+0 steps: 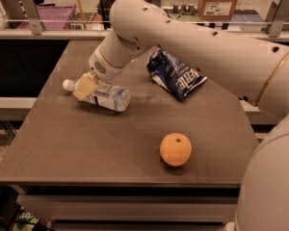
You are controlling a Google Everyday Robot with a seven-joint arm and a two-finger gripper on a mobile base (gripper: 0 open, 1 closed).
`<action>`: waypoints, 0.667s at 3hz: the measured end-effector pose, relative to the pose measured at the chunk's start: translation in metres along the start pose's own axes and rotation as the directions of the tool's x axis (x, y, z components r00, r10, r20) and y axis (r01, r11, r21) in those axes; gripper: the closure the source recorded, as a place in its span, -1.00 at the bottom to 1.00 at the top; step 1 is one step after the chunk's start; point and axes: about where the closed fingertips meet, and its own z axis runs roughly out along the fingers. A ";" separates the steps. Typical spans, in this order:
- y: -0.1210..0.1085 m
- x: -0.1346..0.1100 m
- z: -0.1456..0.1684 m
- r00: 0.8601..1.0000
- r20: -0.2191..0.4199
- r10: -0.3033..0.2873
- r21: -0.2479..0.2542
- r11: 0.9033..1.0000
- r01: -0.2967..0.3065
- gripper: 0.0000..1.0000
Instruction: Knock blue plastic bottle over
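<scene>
The blue plastic bottle (108, 96) lay on its side at ten o'clock on the surface (86, 148), cap toward nine. The end effector (85, 85) sat at its neck; I could not tell whether it was spread or closed. A dragging withdrawal could have rolled the bottle off the nine o'clock edge.

Lab-type test area: dark worktable (86, 143), cardboard box (220, 0) far right, purple crate (62, 17) far left. Gripper (85, 86) positioned over the worktable's far-left part.
</scene>
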 end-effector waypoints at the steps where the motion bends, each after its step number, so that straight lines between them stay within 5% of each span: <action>1: 0.001 0.000 0.001 1.000 -0.002 -0.002 -0.003 1.000 0.002 -0.91; 2: 0.002 0.000 0.002 1.000 -0.003 -0.003 -0.004 1.000 0.003 -1.00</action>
